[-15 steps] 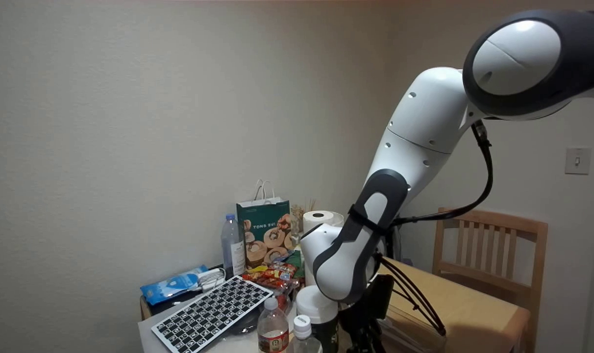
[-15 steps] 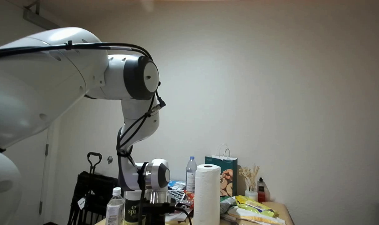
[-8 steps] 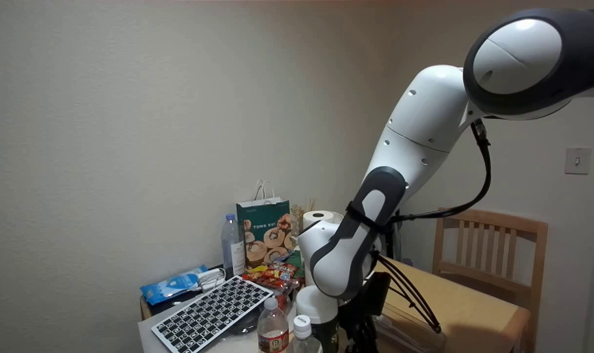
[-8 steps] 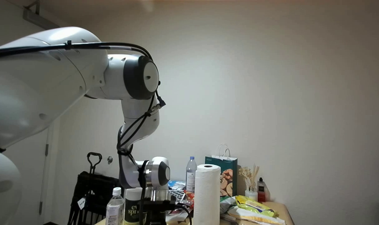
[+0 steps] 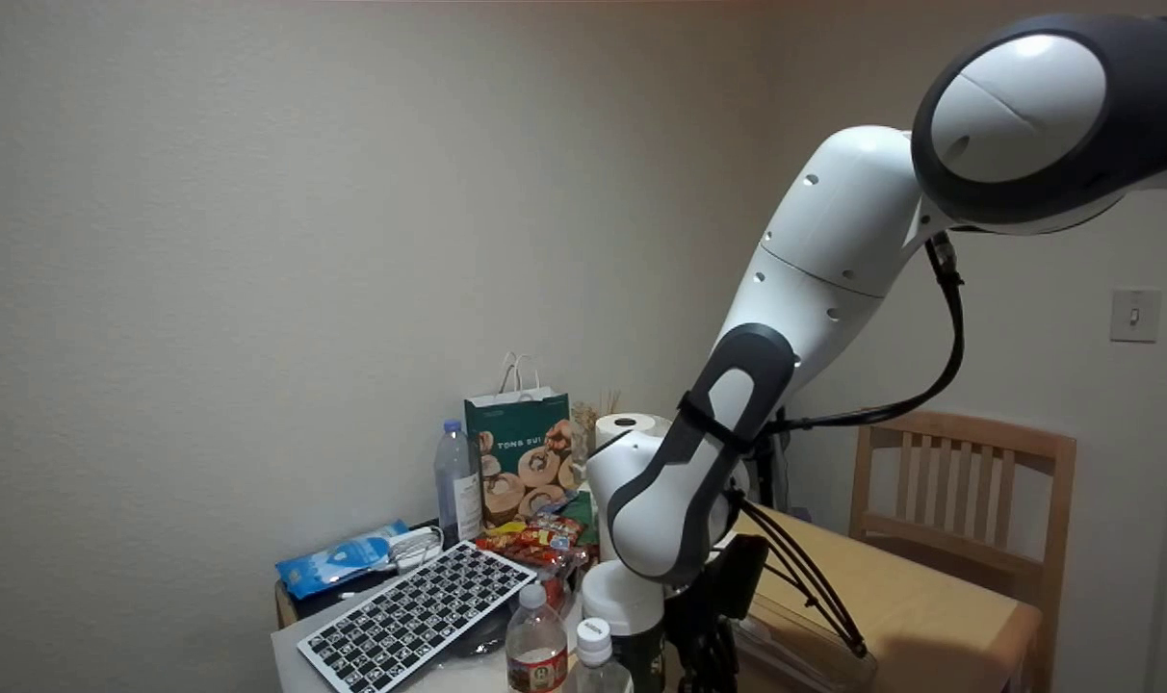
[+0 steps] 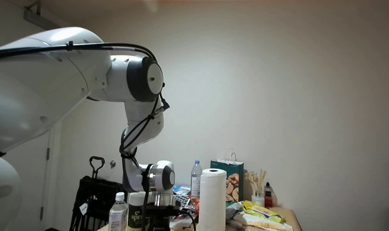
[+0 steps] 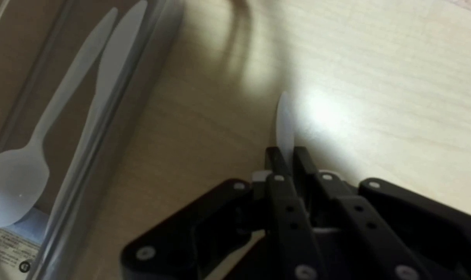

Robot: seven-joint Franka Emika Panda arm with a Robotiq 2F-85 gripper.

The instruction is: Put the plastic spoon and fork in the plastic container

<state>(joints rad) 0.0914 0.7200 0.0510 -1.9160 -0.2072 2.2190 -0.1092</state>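
- Over the last second the arm [image 6: 143, 128] has barely moved in both exterior views; with something in the grip, I judge a lift is next.
- In the wrist view, the gripper [image 7: 285, 155] is clamped on what is probably the fork [image 7: 285, 122]: only a white handle tip shows, pointing to twelve o'clock, the head hidden.
- The box [image 7: 109, 128] stands at about ten o'clock from the gripper, the spoon [image 7: 16, 186] already in it beside a second utensil [image 7: 117, 54]. The fork should therefore be the piece left: it must clear the wall first.
- Label [image 7: 10, 251] by the spoon's bowl, at eight o'clock: fine print, unreadable.
- In an exterior view, the bag [image 5: 519, 457], between ten and eleven o'clock from the gripper, reads "TONG SUI".
- In an exterior view, the jar [image 6: 135, 211], at ten o'clock from the gripper, shows "spr"; the arm hides the rest.
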